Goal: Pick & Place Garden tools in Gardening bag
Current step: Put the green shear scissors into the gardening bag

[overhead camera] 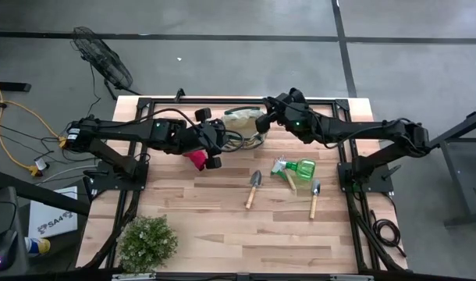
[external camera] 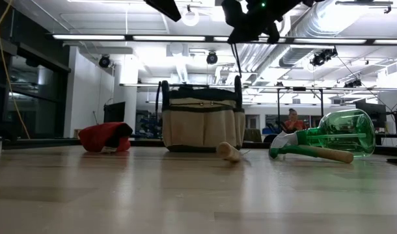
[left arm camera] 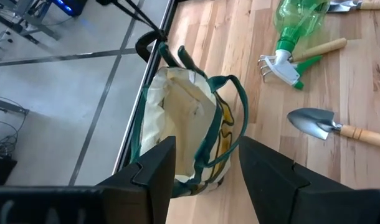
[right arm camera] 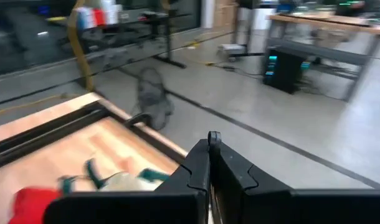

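The left tool (overhead camera: 214, 145) hung over the far-left part of the wooden tabletop (overhead camera: 222, 226) with its two dark fingers (left arm camera: 154, 171) spread apart and nothing between them. Directly ahead of it stood the small round beige fabric gardening bag with dark green trim and loop handles (left arm camera: 184, 127), its mouth open toward the tool and its base at the tabletop's far edge. Just beside the left tool, on its near side, lay a red and black fabric glove on the wood. The right tool (overhead camera: 263, 122) hovered above the bag's far-right rim, its fingers (right arm camera: 210, 162) pressed together and empty. Well off to the near side of the right tool, the green translucent sprayer bottle (overhead camera: 303, 168) lay on its side, touching a wooden-handled wire rake (left arm camera: 288, 60) beside its nozzle. A wooden-handled silver metal trowel (overhead camera: 253, 188) lay near the sprayer, toward the middle of the tabletop, and a second trowel of the same kind (overhead camera: 314, 198) lay on the sprayer's other side. A bushy green plant (overhead camera: 147, 243) sat at the near-left corner, well apart from both tools.
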Tool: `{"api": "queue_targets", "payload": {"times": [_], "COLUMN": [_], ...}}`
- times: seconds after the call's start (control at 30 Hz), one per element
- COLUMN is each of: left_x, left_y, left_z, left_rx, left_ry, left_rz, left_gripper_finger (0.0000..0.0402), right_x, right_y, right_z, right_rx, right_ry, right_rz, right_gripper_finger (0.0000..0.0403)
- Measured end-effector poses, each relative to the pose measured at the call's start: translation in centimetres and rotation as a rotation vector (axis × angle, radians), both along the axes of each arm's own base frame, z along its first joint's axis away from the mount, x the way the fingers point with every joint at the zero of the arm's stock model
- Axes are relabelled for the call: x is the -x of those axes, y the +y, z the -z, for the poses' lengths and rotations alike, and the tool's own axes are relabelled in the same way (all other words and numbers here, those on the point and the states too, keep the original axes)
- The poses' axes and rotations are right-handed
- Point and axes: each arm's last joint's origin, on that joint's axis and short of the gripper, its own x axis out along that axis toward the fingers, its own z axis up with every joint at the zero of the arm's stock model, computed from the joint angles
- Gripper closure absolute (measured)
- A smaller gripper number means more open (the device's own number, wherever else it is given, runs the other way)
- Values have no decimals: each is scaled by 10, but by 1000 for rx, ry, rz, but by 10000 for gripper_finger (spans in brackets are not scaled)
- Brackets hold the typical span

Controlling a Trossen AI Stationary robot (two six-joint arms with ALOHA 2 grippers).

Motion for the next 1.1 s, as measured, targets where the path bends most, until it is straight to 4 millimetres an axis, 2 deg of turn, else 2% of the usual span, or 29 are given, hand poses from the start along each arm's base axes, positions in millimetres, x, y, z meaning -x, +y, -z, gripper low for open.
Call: {"api": "queue_targets", "payload": {"times": [0.17,0.33,0.5,0.57,0.67,0.87,1.1], "left_x": [0,0,0,0,1,1,-3], "left_y": [0,0,0,0,0,0,-2], "left_z": [0,0,0,0,1,1,17], "left_rx": [2,4,5,5,6,9,32], "left_ry": [1,4,5,5,9,17,24], "left_rz": [2,4,6,6,7,8,41], "left_gripper_finger": [231,231,231,231,231,231,231], "right_x": [-1,1,5,5,6,15,21], "right_y": [-2,-10,-16,-17,-20,-35,-47], "right_z": [1,5,1,1,5,14,17], "right_rx": [10,14,29,25,11,-10,-44], "right_ry": [37,107,96,105,149,266,287], "right_rz": [-130,-180,-171,-235,-348,-386,-425], "right_gripper_finger": [399,399,399,399,399,399,399]}}
